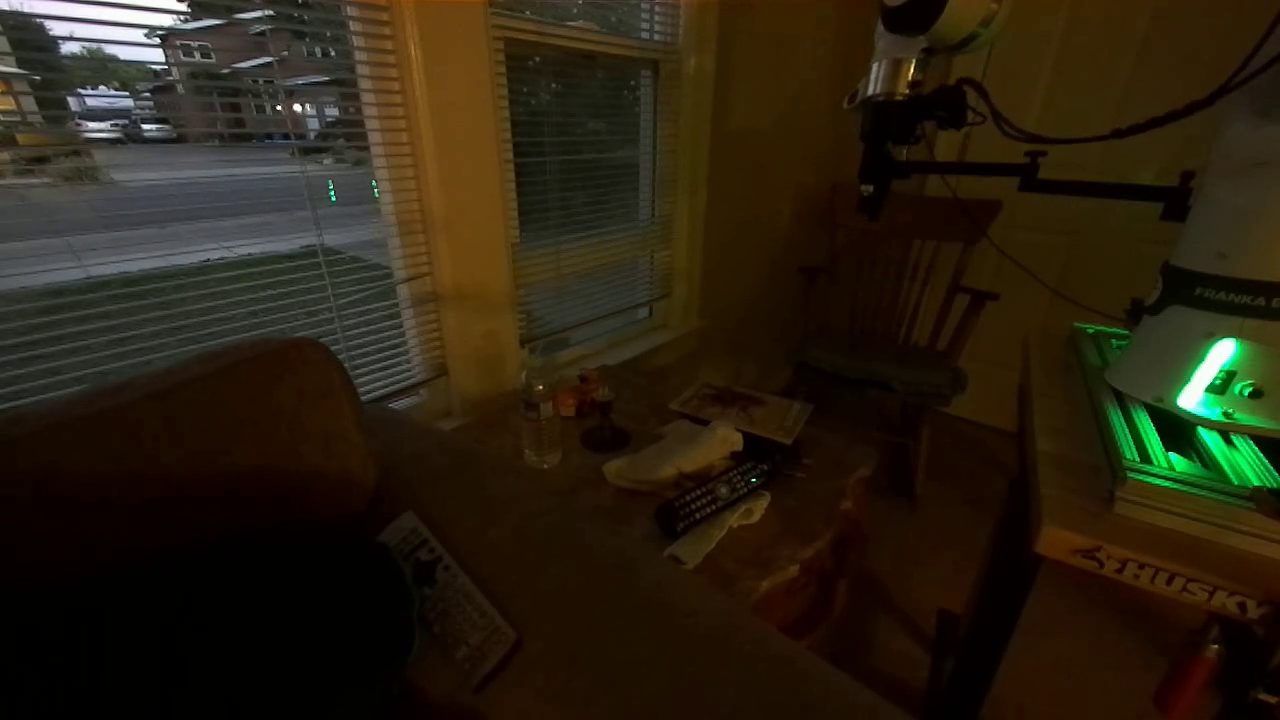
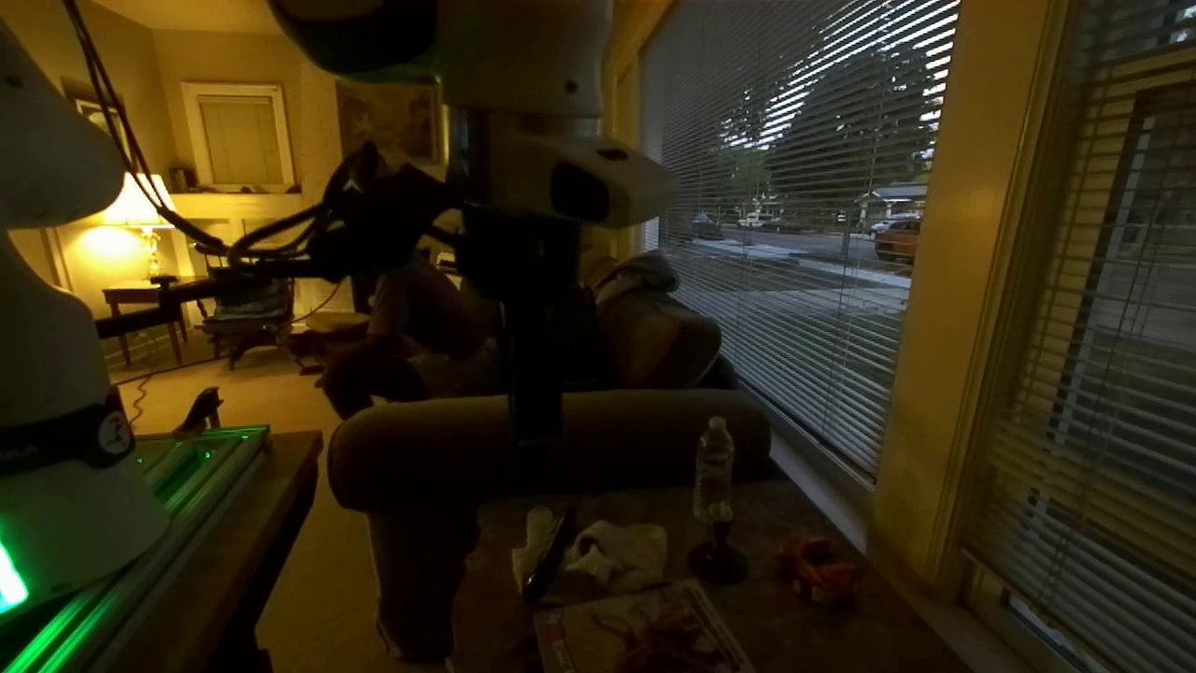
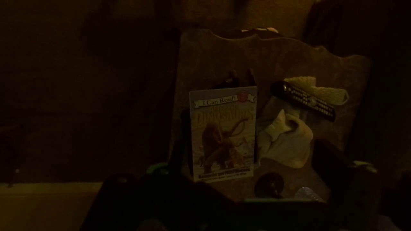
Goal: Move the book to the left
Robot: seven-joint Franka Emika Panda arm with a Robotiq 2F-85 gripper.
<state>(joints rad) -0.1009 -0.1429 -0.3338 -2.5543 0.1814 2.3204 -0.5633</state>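
Observation:
The book (image 3: 224, 134) has a pale cover with a reddish-brown mammoth picture and lies face up on the small table (image 3: 208, 54). It also shows in both exterior views, at the table's far side (image 1: 742, 410) and at the near edge of the picture (image 2: 645, 636). My gripper (image 3: 252, 150) is open and empty, its dark fingers wide apart in the wrist view. It hangs high above the table, apart from the book, and shows in both exterior views (image 1: 872, 205) (image 2: 535, 430). The wrist view is very dark.
Beside the book lie a crumpled pale cloth (image 3: 289, 141), a black remote (image 3: 305, 99) on another pale cloth (image 3: 330, 93), and a dark round-based holder (image 3: 269, 185). A water bottle (image 2: 715, 467) stands upright near an orange-red object (image 2: 818, 568). A sofa arm (image 2: 635, 439) borders the table.

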